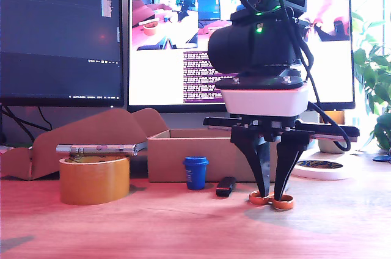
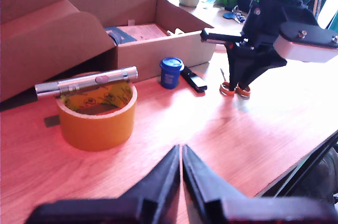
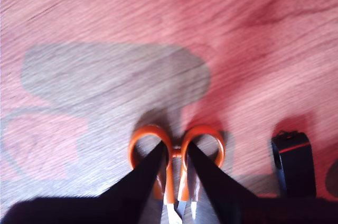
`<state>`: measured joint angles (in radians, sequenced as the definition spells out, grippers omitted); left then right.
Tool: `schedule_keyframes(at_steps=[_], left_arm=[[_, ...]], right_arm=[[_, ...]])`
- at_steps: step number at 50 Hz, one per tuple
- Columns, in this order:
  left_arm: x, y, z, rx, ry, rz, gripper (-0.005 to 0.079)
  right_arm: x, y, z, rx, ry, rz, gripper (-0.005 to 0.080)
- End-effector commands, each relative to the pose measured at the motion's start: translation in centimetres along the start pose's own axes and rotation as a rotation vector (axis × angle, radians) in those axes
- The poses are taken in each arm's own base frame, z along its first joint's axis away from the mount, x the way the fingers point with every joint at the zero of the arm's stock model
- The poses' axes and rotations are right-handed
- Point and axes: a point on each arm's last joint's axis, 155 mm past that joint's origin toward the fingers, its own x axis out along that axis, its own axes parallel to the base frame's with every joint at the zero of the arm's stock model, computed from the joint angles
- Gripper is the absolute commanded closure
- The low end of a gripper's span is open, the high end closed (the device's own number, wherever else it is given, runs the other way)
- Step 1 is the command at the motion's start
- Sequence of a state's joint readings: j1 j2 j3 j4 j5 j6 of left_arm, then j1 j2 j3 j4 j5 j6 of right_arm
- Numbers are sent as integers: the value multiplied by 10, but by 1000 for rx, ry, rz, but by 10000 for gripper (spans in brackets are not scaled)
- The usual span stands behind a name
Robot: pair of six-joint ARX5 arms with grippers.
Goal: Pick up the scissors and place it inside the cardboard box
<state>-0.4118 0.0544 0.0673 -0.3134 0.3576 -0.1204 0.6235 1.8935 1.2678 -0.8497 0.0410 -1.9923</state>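
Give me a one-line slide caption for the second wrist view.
My second gripper closes on the scissors at the orange ring handles, flat on the wooden table.

The scissors' [image 3: 177, 168] blades are mostly hidden behind my second gripper's [image 3: 177, 155] jaws and cut off by the frame.

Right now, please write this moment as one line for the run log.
stage: grasping | second gripper: down on scissors, on table | first gripper: shut, empty | cardboard box: open
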Motion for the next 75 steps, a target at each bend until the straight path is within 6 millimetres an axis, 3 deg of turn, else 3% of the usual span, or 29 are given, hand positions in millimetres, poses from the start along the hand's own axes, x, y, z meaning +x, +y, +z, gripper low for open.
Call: schedule_keyframes(at_steps=[1,38,68,75], left_arm=[[3,2,-9,-1,19,2,764],[3,7,-9,-1,16,26,764],[3,6,7,70,-46,28,764],[3,6,7,74,-46,28,763]], right_arm=[[2,3,3,-25,-2,12,762],[-27,-4,0,68,42,-55,762],[-59,-51,-22,109,129,-290,762],[-66,-53,-21,109,125,-311,762]])
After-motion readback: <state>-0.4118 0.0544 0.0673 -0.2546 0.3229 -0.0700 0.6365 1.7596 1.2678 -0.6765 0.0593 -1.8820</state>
